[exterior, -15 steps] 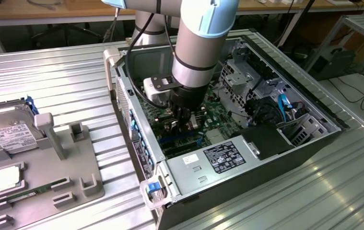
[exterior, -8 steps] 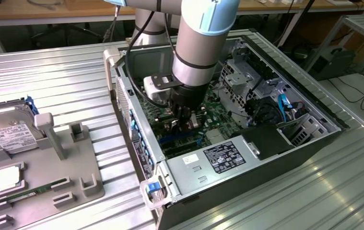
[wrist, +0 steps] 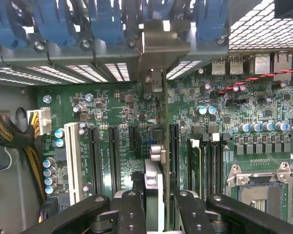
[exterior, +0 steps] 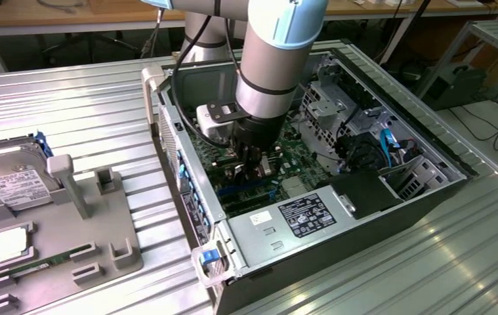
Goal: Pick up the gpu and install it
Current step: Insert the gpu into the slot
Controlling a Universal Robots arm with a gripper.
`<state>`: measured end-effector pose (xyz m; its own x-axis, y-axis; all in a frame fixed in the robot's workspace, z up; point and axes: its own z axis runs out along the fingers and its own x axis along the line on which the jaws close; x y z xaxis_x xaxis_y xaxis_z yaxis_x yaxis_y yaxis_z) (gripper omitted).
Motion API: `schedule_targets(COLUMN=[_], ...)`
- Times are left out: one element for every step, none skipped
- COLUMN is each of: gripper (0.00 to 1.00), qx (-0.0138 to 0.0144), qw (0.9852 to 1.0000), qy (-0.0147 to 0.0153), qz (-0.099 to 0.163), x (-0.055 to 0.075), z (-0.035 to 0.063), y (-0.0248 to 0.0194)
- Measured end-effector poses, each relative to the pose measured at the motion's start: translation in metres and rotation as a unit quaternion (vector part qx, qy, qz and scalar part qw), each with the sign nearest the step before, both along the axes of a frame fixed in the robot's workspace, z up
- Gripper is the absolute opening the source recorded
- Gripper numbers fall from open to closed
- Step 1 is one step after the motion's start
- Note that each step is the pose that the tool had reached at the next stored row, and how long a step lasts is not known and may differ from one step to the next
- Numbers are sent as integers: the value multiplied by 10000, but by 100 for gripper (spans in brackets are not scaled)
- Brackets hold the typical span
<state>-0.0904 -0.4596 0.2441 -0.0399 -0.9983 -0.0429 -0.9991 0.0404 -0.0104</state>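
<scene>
The gripper (wrist: pixel 158 204) is clamping the gpu (wrist: pixel 155 161) on edge, holding it upright over the motherboard (wrist: pixel 117 112) so its edge is lining up with a slot.

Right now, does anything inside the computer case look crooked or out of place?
Nothing stands out. The gripper holds the gpu edge-on and upright over the motherboard, running in line with the slots. The case lies on its side, open, with no loose parts visible.
</scene>
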Motion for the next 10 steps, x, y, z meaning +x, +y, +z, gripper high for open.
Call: schedule_targets(gripper=[28,28,28,28,28,28,28,28,28,28], qx=[-1,-1,-1,0,0,1,0,0,0,-4], qw=[10000,10000,10000,10000,10000,10000,10000,10000,10000,10000], qy=[0,0,0,0,0,-1,0,0,0,5], qz=[0,0,0,0,0,1,57,87,88,93], x=[0,0,0,0,-1,-13,-14,-14,-14,-15], z=[0,-1,-2,-3,-4,-7,-7,-7,-8,-41], y=[0,-1,-1,0,0,0,0,-5,-5,-6])
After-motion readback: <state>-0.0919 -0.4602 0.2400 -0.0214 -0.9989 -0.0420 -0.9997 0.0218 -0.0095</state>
